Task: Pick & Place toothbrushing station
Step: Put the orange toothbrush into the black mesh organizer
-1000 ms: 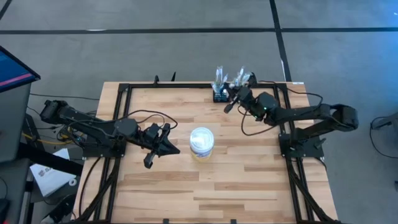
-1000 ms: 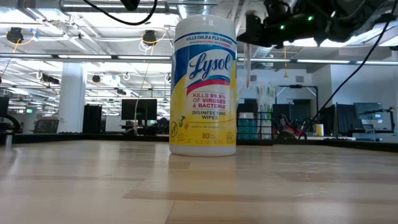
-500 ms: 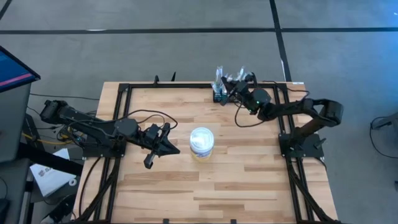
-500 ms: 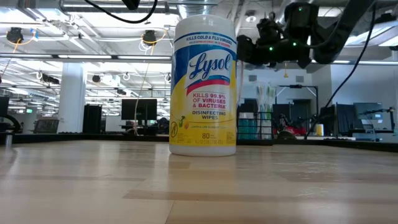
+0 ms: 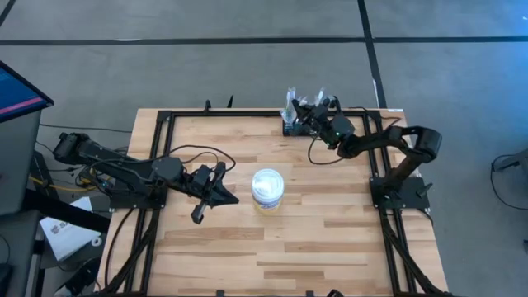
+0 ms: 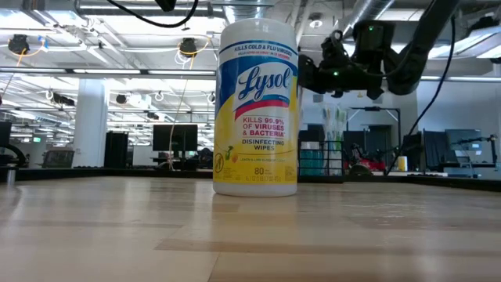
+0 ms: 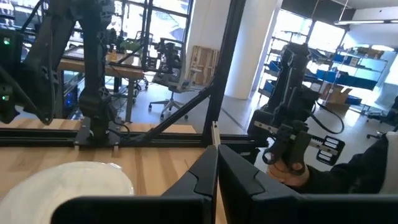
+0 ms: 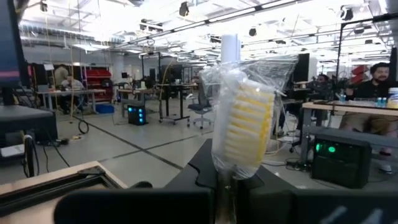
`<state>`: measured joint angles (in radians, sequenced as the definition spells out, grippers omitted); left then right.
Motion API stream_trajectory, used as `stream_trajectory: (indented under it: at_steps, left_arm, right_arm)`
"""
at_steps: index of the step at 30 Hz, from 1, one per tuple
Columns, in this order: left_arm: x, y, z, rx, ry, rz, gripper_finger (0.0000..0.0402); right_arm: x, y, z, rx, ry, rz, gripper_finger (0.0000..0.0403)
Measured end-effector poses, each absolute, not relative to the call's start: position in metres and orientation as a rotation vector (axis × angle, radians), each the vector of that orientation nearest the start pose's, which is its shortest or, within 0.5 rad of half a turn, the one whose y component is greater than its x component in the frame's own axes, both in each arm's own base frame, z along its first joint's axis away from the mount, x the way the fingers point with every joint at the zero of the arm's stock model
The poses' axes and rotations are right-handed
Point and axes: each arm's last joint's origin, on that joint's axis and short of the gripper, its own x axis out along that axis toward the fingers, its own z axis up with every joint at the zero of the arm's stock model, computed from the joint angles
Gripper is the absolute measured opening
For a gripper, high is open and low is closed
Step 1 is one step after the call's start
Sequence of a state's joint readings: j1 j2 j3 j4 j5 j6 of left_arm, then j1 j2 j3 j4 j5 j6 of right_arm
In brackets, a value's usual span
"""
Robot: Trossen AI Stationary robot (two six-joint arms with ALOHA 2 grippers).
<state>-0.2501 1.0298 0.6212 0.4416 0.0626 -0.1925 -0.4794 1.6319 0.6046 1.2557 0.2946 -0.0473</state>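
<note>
The toothbrushing station (image 5: 293, 126) sits at the tabletop's (image 5: 330, 239) 12 o'clock edge. The right hand (image 5: 307, 115) hovers over it, fingers pressed together on a plastic-wrapped yellow toothbrush (image 8: 241, 127). The wipes tub (image 5: 267, 187) stands mid-tabletop, well apart. At its 9 o'clock, the left hand (image 5: 227, 198) waits, fingers pressed together, empty.

Open-plan robotics lab: exposed ceiling ducts (image 6: 47, 35), monitor-laden desks (image 8: 134, 93), office chairs (image 7: 171, 53), concrete floor (image 5: 247, 66).
</note>
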Motion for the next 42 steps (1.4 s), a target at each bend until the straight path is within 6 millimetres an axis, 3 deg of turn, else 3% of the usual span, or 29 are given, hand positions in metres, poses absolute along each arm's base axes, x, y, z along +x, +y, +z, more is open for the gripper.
stream_trajectory:
  at_steps: [8, 29, 42]
  left_arm:
    - [0.222, -0.058, 0.291, -0.189, -0.004, -0.304, 0.0006]
    - [0.219, -0.056, 0.273, -0.191, 0.017, -0.289, 0.0006]
    - [0.219, -0.056, 0.274, -0.191, 0.011, -0.290, 0.0006]
  right_arm:
    - [0.282, -0.160, 0.200, -0.051, -0.190, -0.775, 0.0000]
    - [0.279, -0.171, 0.186, 0.015, -0.100, -0.812, 0.0001]
    - [0.286, -0.176, 0.154, 0.070, -0.055, -0.815, 0.0002]
